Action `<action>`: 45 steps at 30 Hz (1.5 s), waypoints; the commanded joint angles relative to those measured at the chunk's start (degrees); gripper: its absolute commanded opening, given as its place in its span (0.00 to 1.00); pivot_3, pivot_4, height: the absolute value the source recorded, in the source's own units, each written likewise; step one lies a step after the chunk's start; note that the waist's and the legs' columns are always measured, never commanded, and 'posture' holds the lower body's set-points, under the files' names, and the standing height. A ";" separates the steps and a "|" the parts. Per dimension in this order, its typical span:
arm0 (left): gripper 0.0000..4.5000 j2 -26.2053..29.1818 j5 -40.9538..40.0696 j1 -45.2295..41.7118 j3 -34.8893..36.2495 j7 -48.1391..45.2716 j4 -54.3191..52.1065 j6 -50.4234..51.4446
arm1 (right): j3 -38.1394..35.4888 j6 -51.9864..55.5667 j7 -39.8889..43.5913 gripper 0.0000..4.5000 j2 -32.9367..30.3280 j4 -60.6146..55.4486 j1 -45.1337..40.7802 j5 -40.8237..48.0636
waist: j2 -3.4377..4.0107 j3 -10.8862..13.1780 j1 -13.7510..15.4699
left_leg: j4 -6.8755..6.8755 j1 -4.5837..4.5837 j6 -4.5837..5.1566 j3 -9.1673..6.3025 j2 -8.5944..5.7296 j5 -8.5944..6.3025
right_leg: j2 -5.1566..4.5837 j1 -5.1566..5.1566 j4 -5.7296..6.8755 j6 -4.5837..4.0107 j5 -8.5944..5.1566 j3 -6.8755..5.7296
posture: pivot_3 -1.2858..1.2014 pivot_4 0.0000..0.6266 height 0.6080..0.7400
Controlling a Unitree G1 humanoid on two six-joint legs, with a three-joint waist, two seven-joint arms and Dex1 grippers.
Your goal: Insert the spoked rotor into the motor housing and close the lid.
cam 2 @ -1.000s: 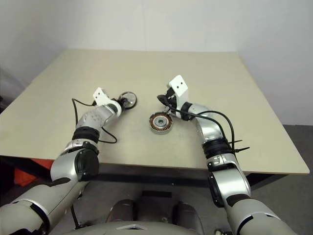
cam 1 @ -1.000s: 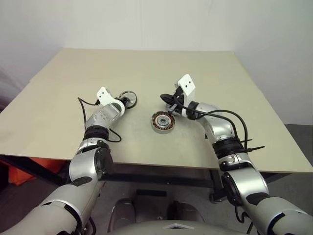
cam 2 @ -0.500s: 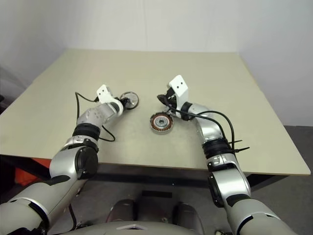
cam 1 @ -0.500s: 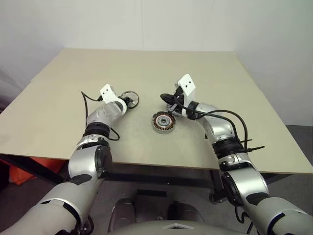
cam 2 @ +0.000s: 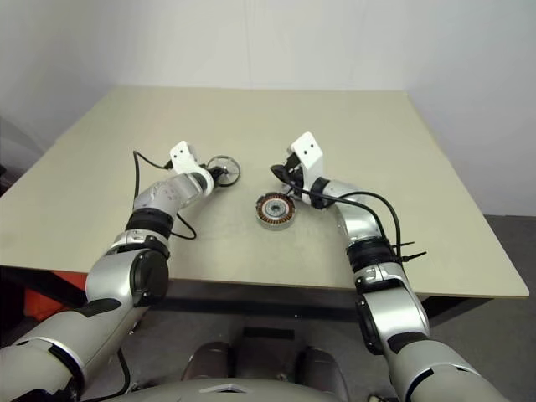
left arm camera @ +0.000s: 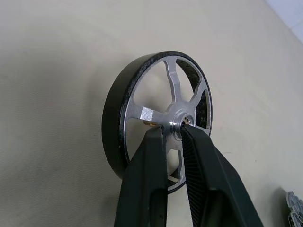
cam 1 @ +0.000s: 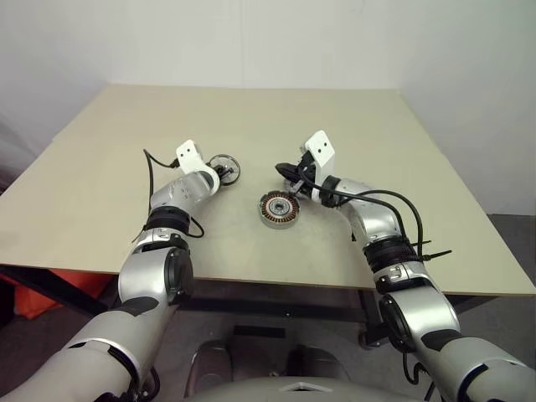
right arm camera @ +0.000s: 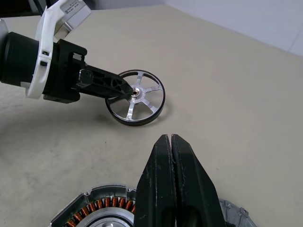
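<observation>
left gripper (left arm camera: 173,130): fingers pinched on the small central hub of the spoked rotor (left arm camera: 161,111), jaws narrow with only the hub between them. In the right wrist view the same fingers come in from the side and meet at the hub.
spoked rotor: shiny silver spokes inside a dark outer rim, tilted up on edge with its lower rim at or near the desk (cam 1: 251,117) surface; contact with the surface not clear. It sits left of the desk's middle, nearer the front edge than the back edge, well apart from all corners.
right gripper (right arm camera: 169,142): jaws fully closed, fingers pressed flat together, nothing between them. It hangs just above the far side of the motor housing (cam 1: 279,208), pointing across toward the rotor.
motor housing: flat on the desk near its middle, toward the front edge, between the two grippers. Dark ring, copper-brown windings, silver centre facing up. Apart from the rotor, which is to its left and a bit farther back.
lid (right arm camera: 234,215): only a grey notched edge visible, lying just beside the housing under the right gripper; cannot tell whether it touches the housing.
cables: a black lead loops off each wrist above the desk.
desk: plain beige top against a white wall.
</observation>
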 commanded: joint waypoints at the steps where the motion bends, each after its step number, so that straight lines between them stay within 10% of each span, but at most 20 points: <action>1: 0.05 -0.06 0.77 0.94 -1.08 -1.04 -0.57 1.03 | -0.90 -1.65 -0.03 0.00 0.08 -0.44 -1.48 0.39 | 0.00 0.00 0.01 | 0.00 0.00 0.00 0.00 0.00 0.00 | 0.00 0.00 0.00 0.00 0.00 0.00 | 0.52 0.00 1.00; 45: 0.05 -10.06 -25.31 16.81 5.01 3.80 -42.07 37.77 | -0.59 -0.16 -0.51 0.00 -0.43 -2.38 -0.13 0.00 | -0.03 0.09 -0.19 | 0.00 -0.29 0.26 0.05 0.02 -0.15 | 0.00 -0.21 -0.13 0.00 -0.01 -0.09 | 0.52 0.00 1.00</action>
